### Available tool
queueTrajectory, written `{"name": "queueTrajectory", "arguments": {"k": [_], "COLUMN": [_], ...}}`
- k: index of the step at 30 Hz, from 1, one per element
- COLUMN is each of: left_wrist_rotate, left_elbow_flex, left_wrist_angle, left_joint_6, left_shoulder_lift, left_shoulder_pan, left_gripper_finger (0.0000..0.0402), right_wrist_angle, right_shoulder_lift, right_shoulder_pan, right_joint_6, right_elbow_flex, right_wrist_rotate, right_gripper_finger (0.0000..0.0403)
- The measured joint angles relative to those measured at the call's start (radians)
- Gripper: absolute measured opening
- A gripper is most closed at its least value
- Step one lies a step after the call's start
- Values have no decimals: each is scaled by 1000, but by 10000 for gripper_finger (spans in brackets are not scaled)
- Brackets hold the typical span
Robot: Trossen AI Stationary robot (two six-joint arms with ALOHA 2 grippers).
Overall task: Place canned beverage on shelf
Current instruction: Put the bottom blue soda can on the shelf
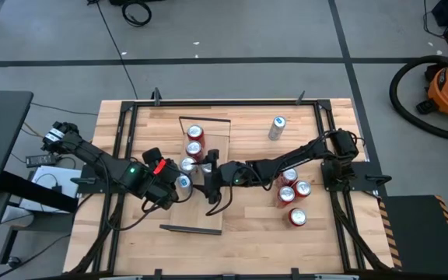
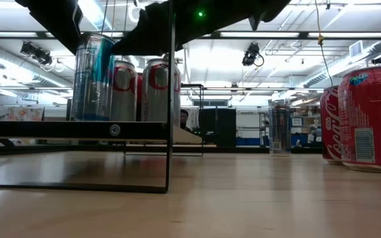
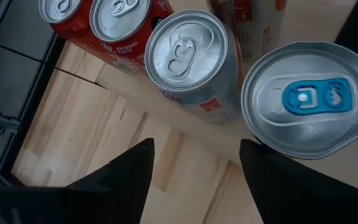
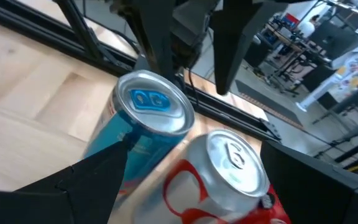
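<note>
**Grippers spread above cans lined up on the shelf**

Fingers (image 3: 129, 171) of the left gripper (image 3: 194, 171) were seen parted wide in its wrist view, with nothing between them but bare wood. Just beyond them stood a blue-tabbed can (image 3: 306, 99) and, beside it, a silver can (image 3: 188, 59), with two red cans (image 3: 120, 22) farther along the row. The right gripper (image 4: 191, 165) was likewise spread, its dark fingers on either side of the blue-tabbed can and a red-and-silver neighbour, with neither can gripped.

From above, both grippers were shown meeting over the middle of the shelf (image 1: 218, 124), a long light-wood board at the table's centre carrying the row of cans. More loose red cans (image 1: 292, 194) were grouped near the right arm, and one silver can (image 1: 277, 127) stood apart toward the far edge.

The step in hand was judged to be a release, or a setting straight, of the blue-tabbed can on the shelf. The next move would probably call for lifting both grippers clear without knocking the row, then a reach by the right arm for a loose can.

Much of the shelf's middle was hidden under the arms from above. From table height, only the can sides behind a dark rim (image 2: 170, 99) could be made out; which gripper had last held the can could not be told.
</note>
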Motion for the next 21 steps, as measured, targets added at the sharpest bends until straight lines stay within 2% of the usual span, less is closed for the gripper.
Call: {"name": "queueTrajectory", "arguments": {"k": [21], "left_wrist_rotate": [-10], "left_elbow_flex": [0], "left_wrist_angle": [-10], "left_joint_6": [25], "left_shoulder_lift": [0], "left_shoulder_pan": [0], "left_gripper_finger": [249], "right_wrist_angle": [25], "right_shoulder_lift": [4], "right_shoulder_pan": [-6], "right_joint_6": [8], "right_elbow_flex": [0], "right_wrist_rotate": [-23], "right_gripper_finger": [375]}}
